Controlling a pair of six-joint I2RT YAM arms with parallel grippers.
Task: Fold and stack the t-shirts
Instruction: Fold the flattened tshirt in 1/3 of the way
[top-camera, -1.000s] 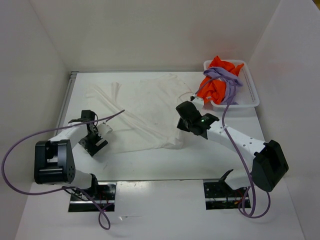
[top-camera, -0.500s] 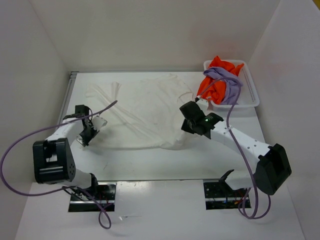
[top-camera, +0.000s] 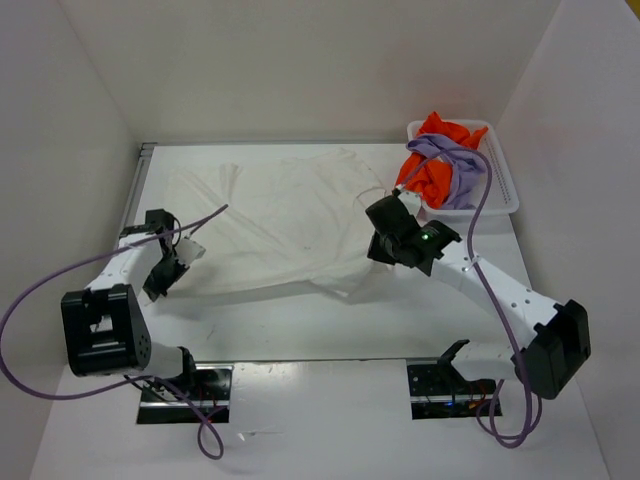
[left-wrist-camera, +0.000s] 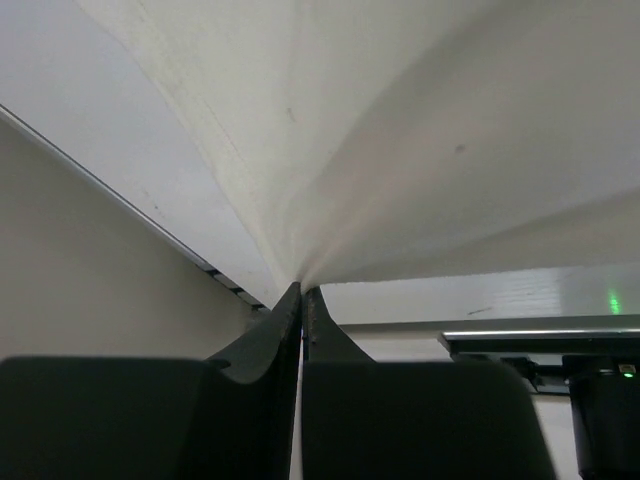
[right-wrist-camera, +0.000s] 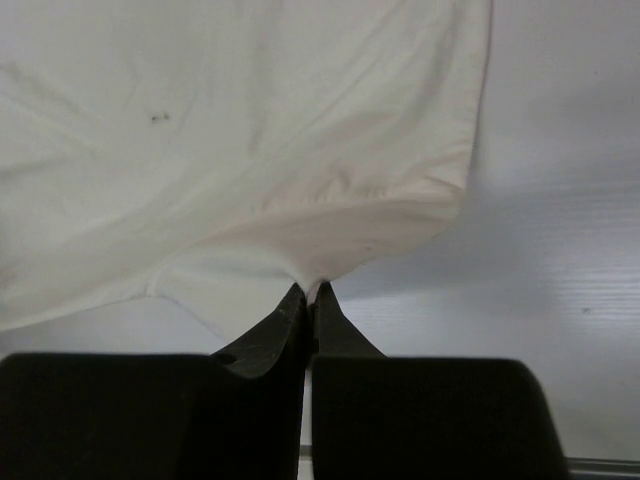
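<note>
Nearest you, the two arms rose from their bases at the front edge of the worktop, with a bare strip of it just ahead of them. Your left tool was clenched on the left side of the white t-shirt. In its wrist view the fingers met with a thin bit of cloth pinched between the tips, and the fabric fanned up and away from that point in taut creases. Your right tool was likewise clamped on the same shirt, at its right side. There the hem bunched into a small peak at the fingertips, and the rest lay flatter beyond. Between the two grips the white t-shirt lay spread over the middle of the worktop, wrinkled. Farther back, at the far right corner, the white basket held the orange t-shirt and the lavender t-shirt, crumpled together. The lavender one was draped over the orange, and the cloth hung over the basket's left rim.
</note>
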